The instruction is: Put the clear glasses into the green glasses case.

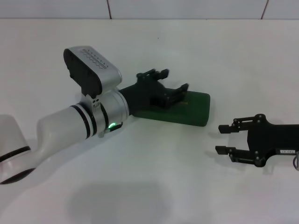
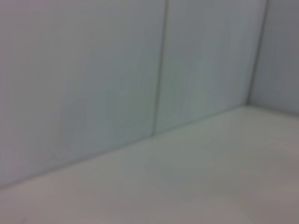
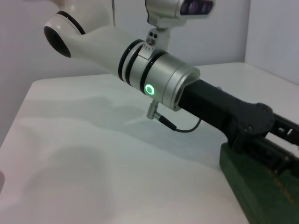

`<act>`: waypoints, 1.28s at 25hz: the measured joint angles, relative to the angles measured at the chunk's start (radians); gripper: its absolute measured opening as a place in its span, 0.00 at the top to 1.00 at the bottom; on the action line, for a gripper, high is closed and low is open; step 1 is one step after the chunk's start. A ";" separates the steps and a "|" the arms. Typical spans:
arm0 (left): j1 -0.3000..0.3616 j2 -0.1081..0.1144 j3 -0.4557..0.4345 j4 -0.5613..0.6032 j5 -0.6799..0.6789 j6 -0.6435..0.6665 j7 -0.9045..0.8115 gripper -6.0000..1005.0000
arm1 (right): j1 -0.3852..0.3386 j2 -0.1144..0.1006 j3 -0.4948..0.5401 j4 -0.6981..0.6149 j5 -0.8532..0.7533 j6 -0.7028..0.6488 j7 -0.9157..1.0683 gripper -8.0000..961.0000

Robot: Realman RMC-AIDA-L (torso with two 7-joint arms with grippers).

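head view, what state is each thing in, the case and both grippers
dark green rectangular hard glasses case: lid shut, lying flat on the white table.
left gripper: black fingers open, over the case's top.
right gripper: black fingers open, holding nothing, beside the case, apart from it.
clear glasses: not visible in any view.

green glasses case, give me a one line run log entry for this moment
case: green glasses case shut on table | glasses: not visible | left gripper: open, over case | right gripper: open, idle, apart from case
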 joint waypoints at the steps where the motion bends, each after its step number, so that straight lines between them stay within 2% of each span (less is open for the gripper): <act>1: 0.000 0.002 0.000 0.005 0.000 0.029 -0.003 0.30 | 0.000 0.000 0.004 0.000 0.002 -0.001 0.000 0.49; 5: -0.004 0.017 -0.009 0.004 0.003 0.248 -0.061 0.30 | -0.006 0.000 0.057 -0.010 0.006 -0.029 0.000 0.49; 7: 0.001 0.037 -0.013 -0.014 0.022 0.414 -0.108 0.30 | -0.004 0.004 0.093 -0.012 0.006 -0.046 -0.004 0.49; 8: 0.008 0.052 -0.013 -0.036 0.037 0.535 -0.137 0.30 | -0.003 0.005 0.105 -0.012 0.010 -0.053 -0.006 0.49; 10: 0.020 0.067 -0.011 -0.103 0.065 0.723 -0.168 0.30 | 0.002 0.008 0.138 -0.013 0.027 -0.085 -0.015 0.49; 12: 0.042 0.072 -0.007 -0.197 0.090 0.885 -0.178 0.30 | 0.004 0.007 0.155 -0.014 0.057 -0.131 -0.028 0.49; 14: 0.078 0.072 -0.004 -0.271 0.108 0.977 -0.175 0.30 | 0.004 0.006 0.157 -0.014 0.089 -0.188 -0.054 0.49; 19: 0.199 0.069 0.008 -0.330 0.127 1.018 -0.089 0.30 | 0.022 0.010 0.156 -0.002 0.125 -0.262 -0.109 0.49; 22: 0.245 0.055 0.013 -0.336 0.132 1.010 -0.025 0.30 | 0.047 0.012 0.143 0.017 0.128 -0.265 -0.116 0.49; 24: 0.263 0.031 0.013 -0.362 0.133 1.006 -0.002 0.30 | 0.078 0.012 0.135 0.050 0.126 -0.265 -0.125 0.49; 27: 0.267 0.019 0.013 -0.379 0.130 1.006 0.000 0.30 | 0.102 0.012 0.132 0.076 0.121 -0.266 -0.138 0.49; 32: 0.271 0.016 0.010 -0.383 0.127 1.006 0.000 0.30 | 0.101 0.012 0.132 0.079 0.126 -0.260 -0.149 0.49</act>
